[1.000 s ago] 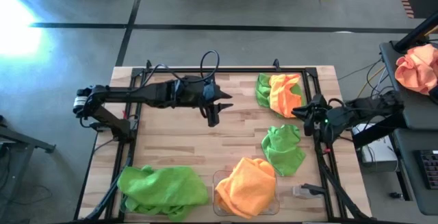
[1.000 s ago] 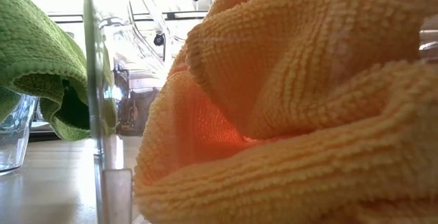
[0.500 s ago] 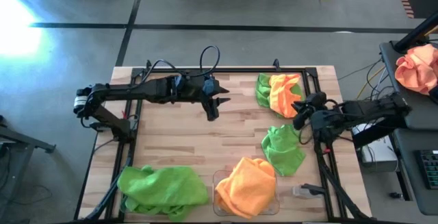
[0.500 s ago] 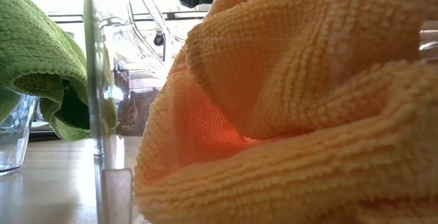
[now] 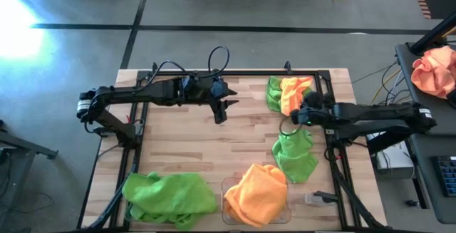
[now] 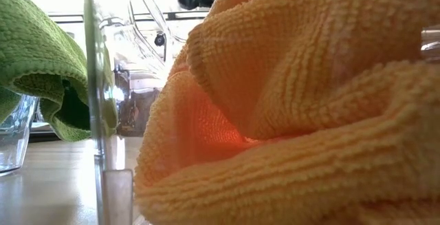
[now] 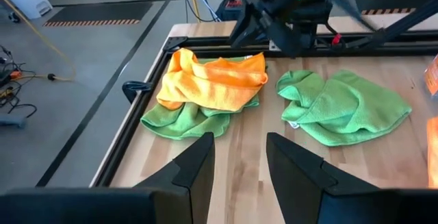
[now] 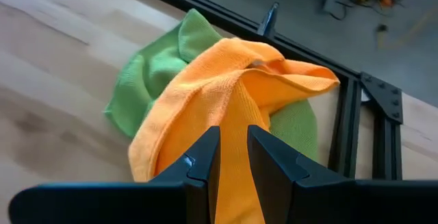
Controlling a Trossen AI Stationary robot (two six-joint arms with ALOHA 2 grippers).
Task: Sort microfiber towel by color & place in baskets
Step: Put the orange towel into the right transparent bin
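An orange towel (image 5: 296, 94) lies on top of a green towel (image 5: 273, 92) at the table's far right; both also show in the right wrist view (image 8: 226, 94). Another green towel (image 5: 296, 154) lies alone nearer. My right gripper (image 5: 298, 117) hovers between the two heaps, just above the orange towel's near edge, open by a narrow gap (image 8: 233, 138) and empty. My left gripper (image 5: 221, 112) is open and empty over the bare table middle. A green towel (image 5: 167, 197) fills the left basket, and an orange towel (image 5: 256, 194) fills the right basket (image 5: 288, 206).
A black frame rail (image 5: 324, 83) runs close behind the far-right heap. A paler peach cloth bundle (image 5: 434, 69) lies on a stand off the table's right. In the low view a basket's clear wall (image 6: 103, 115) stands between the green and orange towels.
My right gripper has gone toward the table's far side and now stands at the near edge of the orange-and-green heap. The towels have not moved.
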